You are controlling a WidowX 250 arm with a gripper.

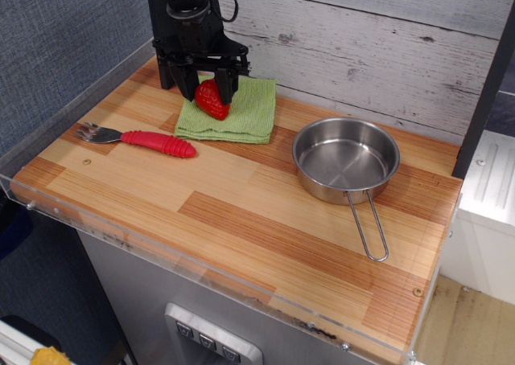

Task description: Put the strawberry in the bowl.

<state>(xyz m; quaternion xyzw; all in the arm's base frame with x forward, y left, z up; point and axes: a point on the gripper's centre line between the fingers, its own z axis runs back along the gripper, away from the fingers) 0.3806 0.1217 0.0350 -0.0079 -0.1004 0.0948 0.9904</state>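
At the far left of the wooden surface [241,212], around nine o'clock, a fork [141,138] with a red ribbed handle lies flat, its metal tines pointing left. Just past it toward eleven o'clock a green cloth [241,112] is spread out near the back wall. Above the cloth's left part stands the black gripper [206,80], pointing down, its two fingers [227,82] clamped on the strawberry [212,100]. The red berry sits between them, its tip hanging over the cloth; I can't tell whether it touches the fabric. Over at three o'clock, well apart from the cloth, the shiny steel bowl [346,160] rests upright on the surface, with nothing inside. Its thin wire handle [368,228] stretches toward five o'clock, lying on the wood.
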